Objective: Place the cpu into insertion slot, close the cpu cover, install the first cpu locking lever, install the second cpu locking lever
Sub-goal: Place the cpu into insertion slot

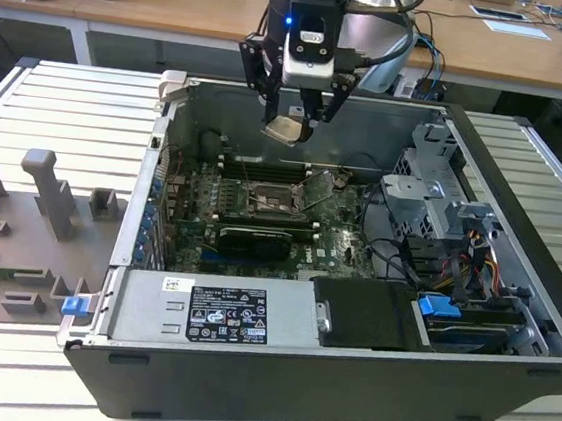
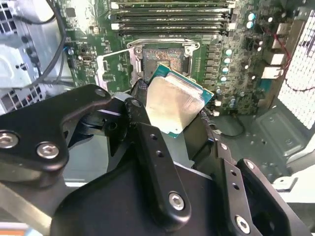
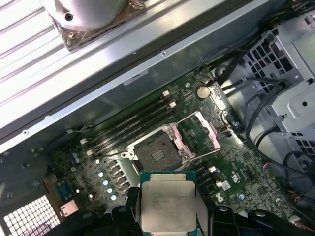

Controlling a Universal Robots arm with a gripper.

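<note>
Open computer case (image 1: 291,398) on the bench, side panel off, and everything here hangs off the insertion slot (image 1: 267,201) in the middle of the green motherboard (image 1: 343,245). In the exterior view the grey power supply (image 1: 215,309) sits nearer the camera than the slot, and the metal drive cage (image 1: 433,196) stands off to the exterior view's right of it. The arm's gripper (image 1: 293,119) hangs in the air above the slot, near the case's far wall, well clear of the board. Its claw is clamped on the cpu (image 1: 283,130), black fingers (image 2: 147,147) pressing two opposite edges, the chip tilted with its pale metal top catching the light. In both wrist views the cpu (image 3: 168,204) is off the slot, nothing touching. The memory slots (image 3: 133,125) run in a dark row just beside the slot. The slot (image 3: 157,153) itself lies bare, contact field showing. The cpu cover (image 3: 199,132) is swung up and open, hinged at one slot edge, window frame standing clear. Smallest of all, a coin battery (image 3: 202,91) sits beyond the cover, away from the slot.
</note>
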